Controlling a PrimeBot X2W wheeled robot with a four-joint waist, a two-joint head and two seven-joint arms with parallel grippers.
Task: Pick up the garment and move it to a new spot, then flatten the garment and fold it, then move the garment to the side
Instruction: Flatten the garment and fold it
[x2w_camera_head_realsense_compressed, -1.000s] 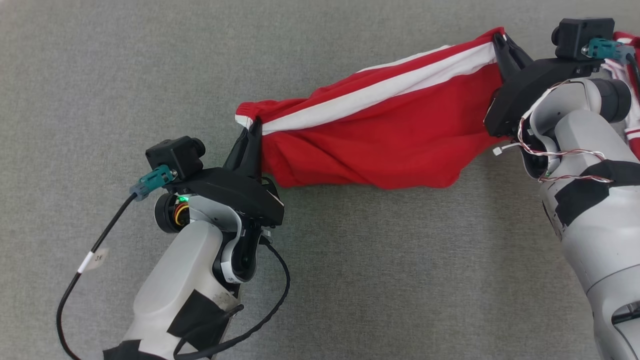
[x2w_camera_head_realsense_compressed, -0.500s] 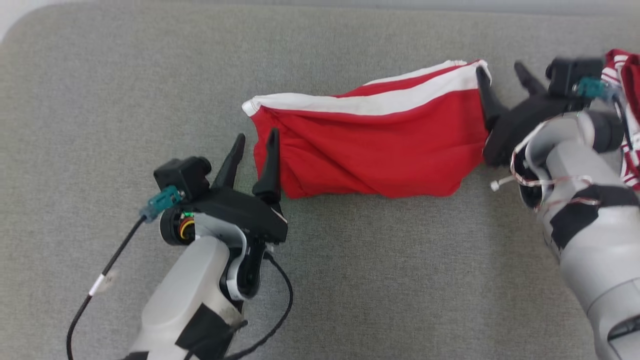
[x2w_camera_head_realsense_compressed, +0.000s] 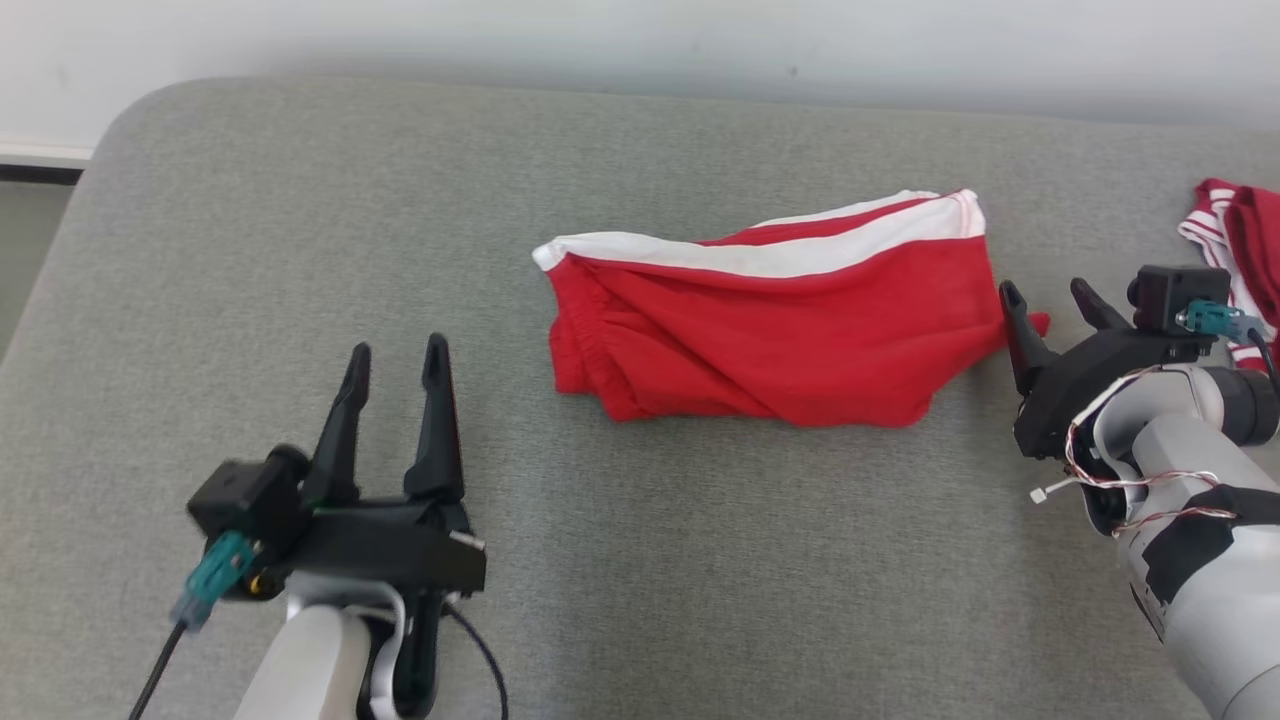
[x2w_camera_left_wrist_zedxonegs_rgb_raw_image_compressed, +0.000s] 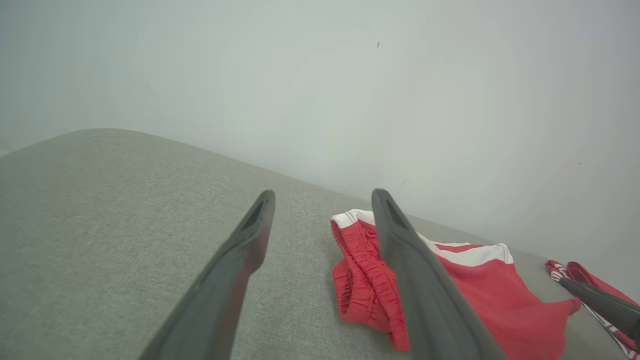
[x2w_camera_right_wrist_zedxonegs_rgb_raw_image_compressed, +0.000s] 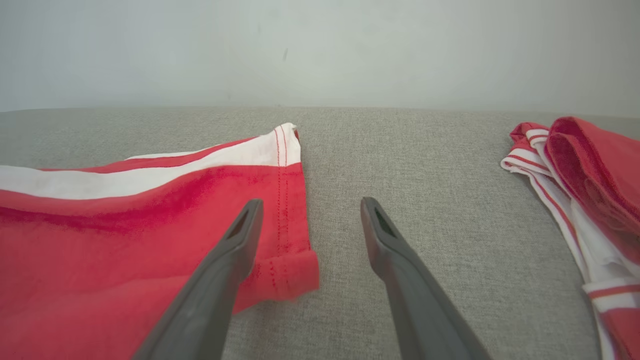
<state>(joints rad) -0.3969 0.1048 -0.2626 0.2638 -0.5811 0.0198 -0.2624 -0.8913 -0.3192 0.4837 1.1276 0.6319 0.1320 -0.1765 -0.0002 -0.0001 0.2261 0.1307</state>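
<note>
Garment: red shorts with white side stripe (x2w_camera_head_realsense_compressed: 770, 340) lie rumpled on grey fabric bench (x2w_camera_head_realsense_compressed: 300, 250), between both open, empty jaws; hem just beside right jaws. Risk: folding now traps creases.

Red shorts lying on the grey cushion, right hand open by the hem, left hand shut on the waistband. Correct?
No. The left hand is open and clear of the red shorts, per the head view. Rest holds: shorts on the grey cushion, right hand open by the hem.
</note>
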